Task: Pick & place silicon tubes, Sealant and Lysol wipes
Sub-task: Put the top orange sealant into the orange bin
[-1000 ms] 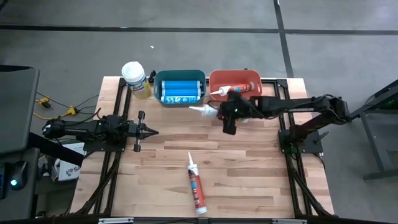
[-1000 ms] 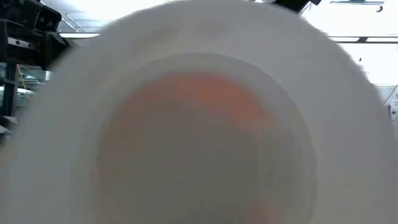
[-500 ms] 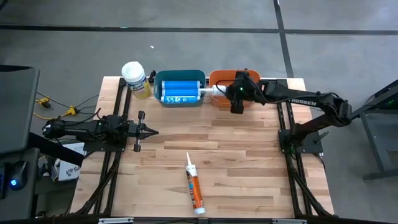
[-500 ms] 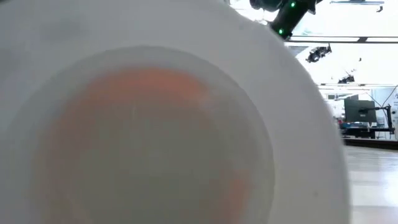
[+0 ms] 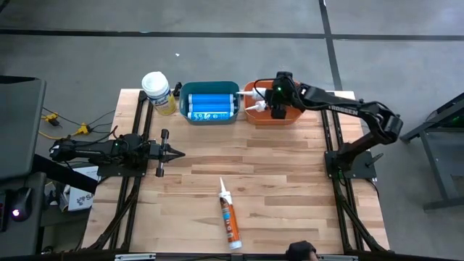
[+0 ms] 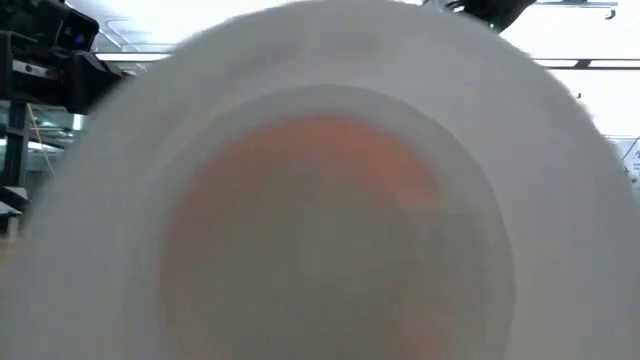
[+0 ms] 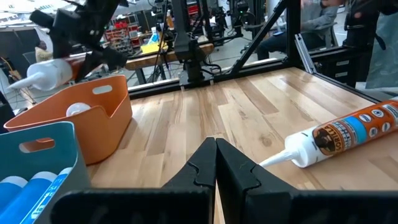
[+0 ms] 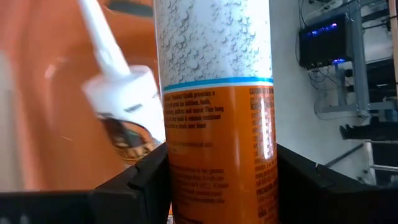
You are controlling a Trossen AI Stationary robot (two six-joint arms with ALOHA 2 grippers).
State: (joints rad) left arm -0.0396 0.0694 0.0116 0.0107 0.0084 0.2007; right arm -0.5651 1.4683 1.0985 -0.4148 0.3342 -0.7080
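The right gripper (image 5: 277, 110) has its fingers (image 8: 140, 180) clamped either side of an orange-and-white tube (image 8: 214, 112), holding it above the orange bin (image 5: 250, 116). In the high view the tube's nozzle juts out toward the blue bin (image 5: 209, 116), so its long axis runs across the orange bin's width, level with the table edge behind. Another tube (image 8: 121, 102) already lies inside the orange bin, just beneath. Lowering looks like the move left.

One more tube (image 5: 229, 217) lies on the boards well away from the orange bin, nozzle toward the blue bin. The left gripper (image 5: 176, 153), fingers together and empty, is the nearer arm. The Lysol wipes (image 5: 158, 92) stand beside the blue bin.
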